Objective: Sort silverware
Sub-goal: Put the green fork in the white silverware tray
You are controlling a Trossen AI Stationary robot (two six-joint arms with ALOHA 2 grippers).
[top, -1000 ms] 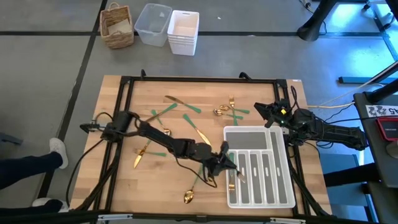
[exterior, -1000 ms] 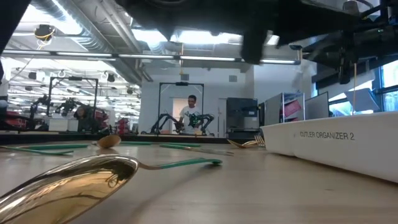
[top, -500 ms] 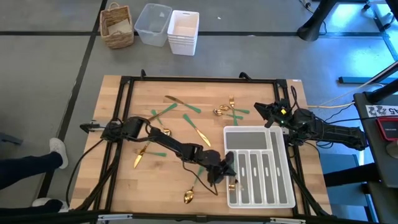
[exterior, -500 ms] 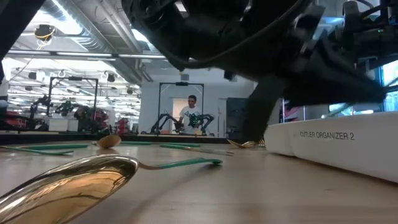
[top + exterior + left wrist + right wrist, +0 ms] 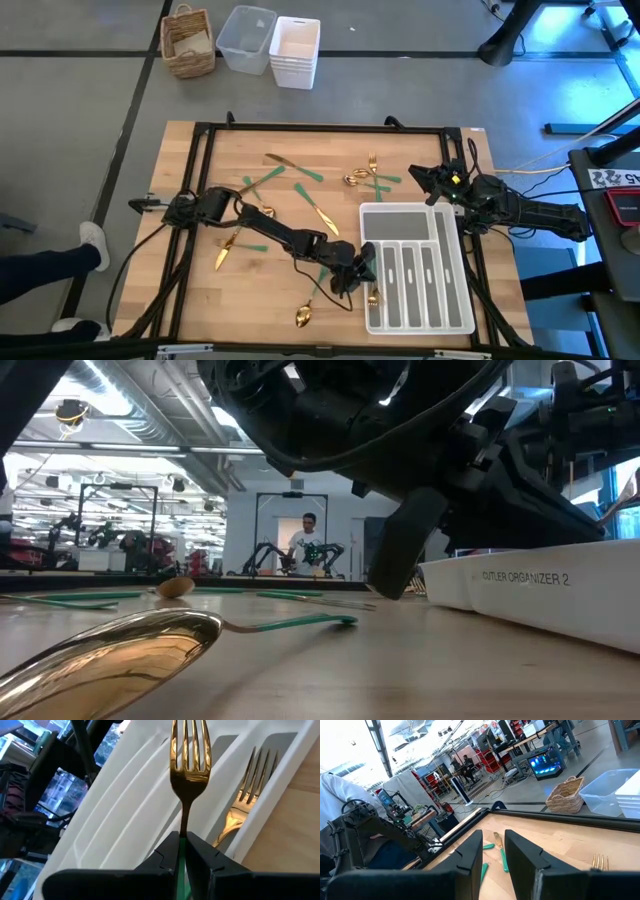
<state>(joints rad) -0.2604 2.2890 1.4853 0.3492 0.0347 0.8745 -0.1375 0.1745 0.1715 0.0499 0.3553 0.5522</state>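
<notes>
A white compartmented tray (image 5: 410, 207) stands at the table's right near side. My left gripper (image 5: 365, 277) hangs at the tray's left edge, shut on a fork with a gold head (image 5: 189, 755) that sticks out over the compartments. A second fork (image 5: 245, 805) lies in the tray's leftmost slot. More silverware lies loose on the wood: a spoon (image 5: 303, 316) near the front edge, a fork (image 5: 226, 250) at the left, a knife (image 5: 285, 161) and a fork (image 5: 372, 165) farther back. My right gripper (image 5: 492, 855) waits open at the tray's far right corner. My left gripper pinches the fork's green handle (image 5: 182, 851) just behind the neck, between its two fingers. The fingers come slanting down from the table's left and lie along the fork. The head juts out past the fingertips over the tray; whether it touches the tray I cannot tell.
A black frame (image 5: 300, 128) runs around the table top. Beyond the far edge, on the floor, stand a wicker basket (image 5: 190, 42), a clear bin (image 5: 247, 38) and white stacked bins (image 5: 295, 50). A person's shoe (image 5: 95, 245) shows at the left. The tray's wall (image 5: 540, 585) rises at the right in the low view.
My left gripper has come down toward the tray's left edge with the fork and has tipped as it sank; in the low view its arm has dropped into sight. It has stayed shut on the fork.
</notes>
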